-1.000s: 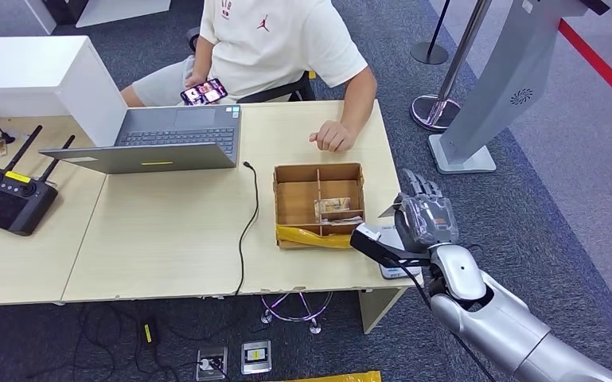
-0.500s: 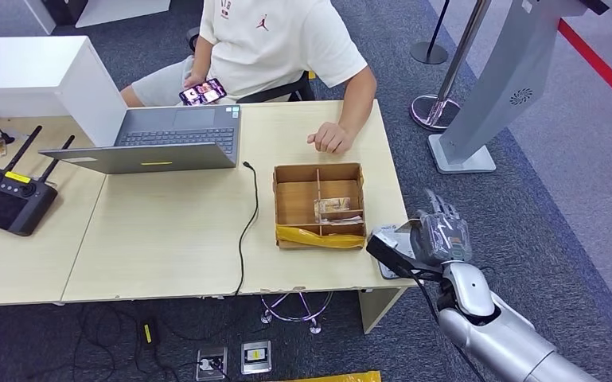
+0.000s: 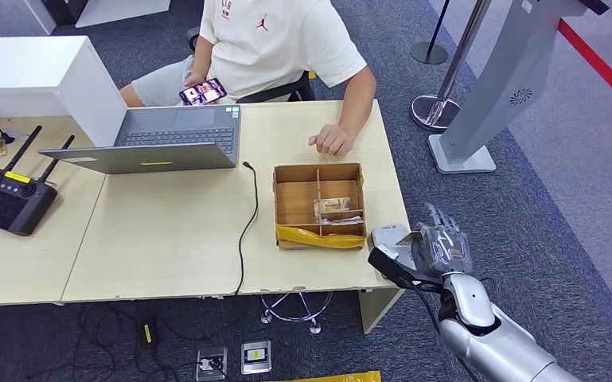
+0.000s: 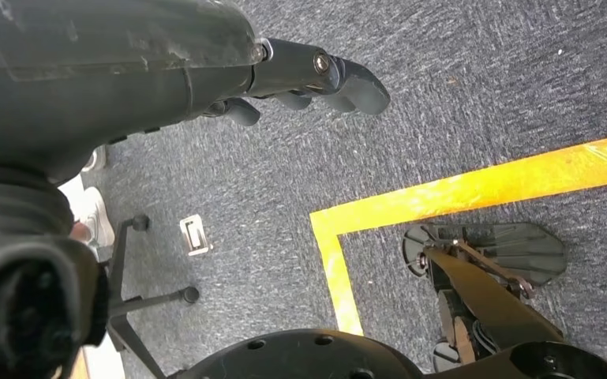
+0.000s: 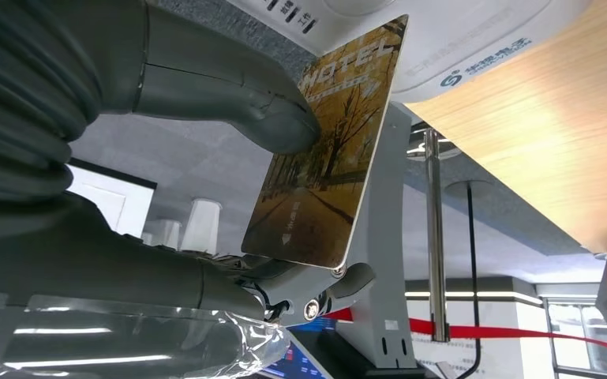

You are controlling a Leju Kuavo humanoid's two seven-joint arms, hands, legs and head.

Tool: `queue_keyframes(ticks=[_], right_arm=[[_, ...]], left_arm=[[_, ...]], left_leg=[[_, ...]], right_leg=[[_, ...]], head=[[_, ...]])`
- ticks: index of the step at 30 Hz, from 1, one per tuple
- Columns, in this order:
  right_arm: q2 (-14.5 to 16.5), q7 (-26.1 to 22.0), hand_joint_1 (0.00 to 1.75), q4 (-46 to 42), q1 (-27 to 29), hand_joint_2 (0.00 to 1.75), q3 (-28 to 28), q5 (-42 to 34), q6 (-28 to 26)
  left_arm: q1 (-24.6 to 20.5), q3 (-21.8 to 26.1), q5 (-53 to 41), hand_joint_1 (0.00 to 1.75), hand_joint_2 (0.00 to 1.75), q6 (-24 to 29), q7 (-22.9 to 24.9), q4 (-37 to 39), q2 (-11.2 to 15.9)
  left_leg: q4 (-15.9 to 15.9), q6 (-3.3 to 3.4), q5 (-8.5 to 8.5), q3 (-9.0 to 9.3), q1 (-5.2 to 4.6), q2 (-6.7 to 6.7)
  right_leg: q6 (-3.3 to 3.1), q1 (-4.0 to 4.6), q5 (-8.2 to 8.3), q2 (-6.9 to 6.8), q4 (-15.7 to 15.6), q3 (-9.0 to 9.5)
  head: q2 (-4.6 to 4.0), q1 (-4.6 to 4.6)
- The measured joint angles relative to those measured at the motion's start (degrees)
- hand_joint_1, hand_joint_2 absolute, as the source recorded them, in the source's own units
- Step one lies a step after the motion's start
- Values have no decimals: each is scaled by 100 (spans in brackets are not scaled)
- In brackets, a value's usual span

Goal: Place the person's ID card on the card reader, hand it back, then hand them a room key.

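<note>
Holding the card (image 5: 325,150) pinched in my right robot hand (image 3: 439,247), just off the table (image 3: 167,239) corner beside the card reader (image 3: 388,237); person's hand (image 3: 333,137) lies beyond the cardboard box (image 3: 319,205), far side.

You get bright, even indoor light with soft shadows and sharp detail from the head, while both wrist views blur close up.
</note>
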Motion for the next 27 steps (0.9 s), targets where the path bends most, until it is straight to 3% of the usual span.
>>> queue_keyframes(ticks=[12, 27], right_arm=[[216, -326, 175, 26, -40, 175, 25, 197, 543], [386, -315, 175, 134, -145, 175, 122, 158, 478]], left_arm=[[-34, 222, -280, 0, 0, 0, -2, 45, 13], [-49, 417, -296, 0, 0, 0, -36, 76, 38]], left_leg=[[-1, 0, 0, 3, 5, 0], [0, -1, 0, 2, 5, 0]], right_leg=[[-3, 6, 2, 0, 0, 5], [-4, 6, 3, 0, 0, 4]], head=[[0, 0], [0, 1]])
